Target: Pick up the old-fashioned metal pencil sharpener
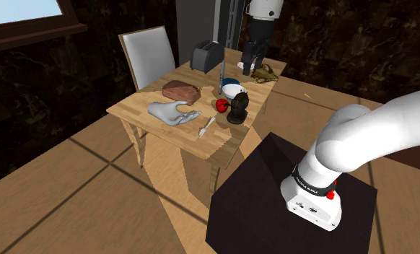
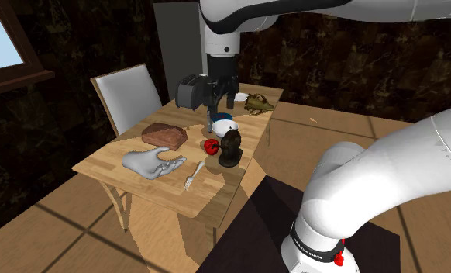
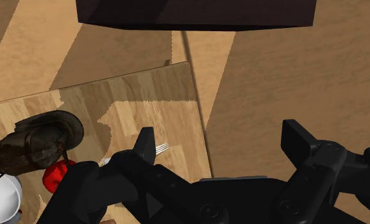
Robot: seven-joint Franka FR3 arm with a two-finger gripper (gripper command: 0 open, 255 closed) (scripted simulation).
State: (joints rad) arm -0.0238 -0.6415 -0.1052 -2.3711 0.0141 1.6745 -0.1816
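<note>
- Trouble number one, as we judge it, is aim. The gripper [image 3: 222, 139] hangs high over the near end of the table [image 1: 133, 107], its two fingers spread wide with nothing between them. In the wrist view, what lies under the gap is the table's edge and the floor [image 3: 292, 76], not the target. A straight drop from here would miss.
- The pencil sharpener [image 1: 237, 108] stands near the table edge that faces the stand [image 1: 288, 195]. It is well apart from the gripper, towards the shoulder view's right of the tabletop.
- Crowding is our second worry. A red object [image 1: 221, 104] sits just beside the pencil sharpener, and a white bowl [image 1: 234, 90] is close behind it. A finger coming down on that side could shove either one, or knock the sharpener off line.
- Tipping is the third. The sharpener looks tall on a round foot, so a glancing push near its top could topple it. With the edge so near, it might then go over onto the floor.
- A fork [image 1: 206, 127] lies near the table's corner, far enough aside that we expect no trouble from it.
- We read the sharpener as upright: long axis close to vertical, broad foot down, top up. Which way its crank or pencil hole faces we cannot tell.
- We would therefore close across the narrower body, coming from the side free of the red object.
</note>
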